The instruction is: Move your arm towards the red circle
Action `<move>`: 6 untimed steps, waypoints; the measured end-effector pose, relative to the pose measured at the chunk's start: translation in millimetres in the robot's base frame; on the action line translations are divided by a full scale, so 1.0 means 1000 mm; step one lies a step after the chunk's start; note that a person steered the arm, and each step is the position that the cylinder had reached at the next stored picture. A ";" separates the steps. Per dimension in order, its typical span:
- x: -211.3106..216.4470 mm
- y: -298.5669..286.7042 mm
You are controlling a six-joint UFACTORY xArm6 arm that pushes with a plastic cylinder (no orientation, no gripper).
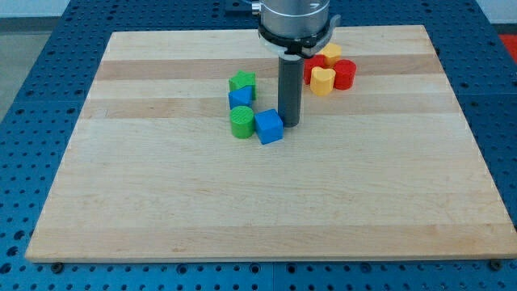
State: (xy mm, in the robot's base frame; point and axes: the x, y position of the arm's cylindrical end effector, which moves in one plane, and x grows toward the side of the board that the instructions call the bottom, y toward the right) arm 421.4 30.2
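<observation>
The red circle (345,73) is a short red cylinder near the view's top, right of centre, touching a yellow heart block (322,81). My tip (290,123) rests on the board just right of a blue cube (269,126), well to the lower left of the red circle. Another red block (313,65) and a yellow block (330,53) sit just left of and above the red circle, partly hidden by the rod.
A green star block (242,82), a blue block (240,99) and a green cylinder (241,122) stand in a column left of my tip. The wooden board (161,202) lies on a blue perforated table.
</observation>
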 end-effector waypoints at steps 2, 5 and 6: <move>0.035 0.029; 0.084 -0.014; 0.084 -0.042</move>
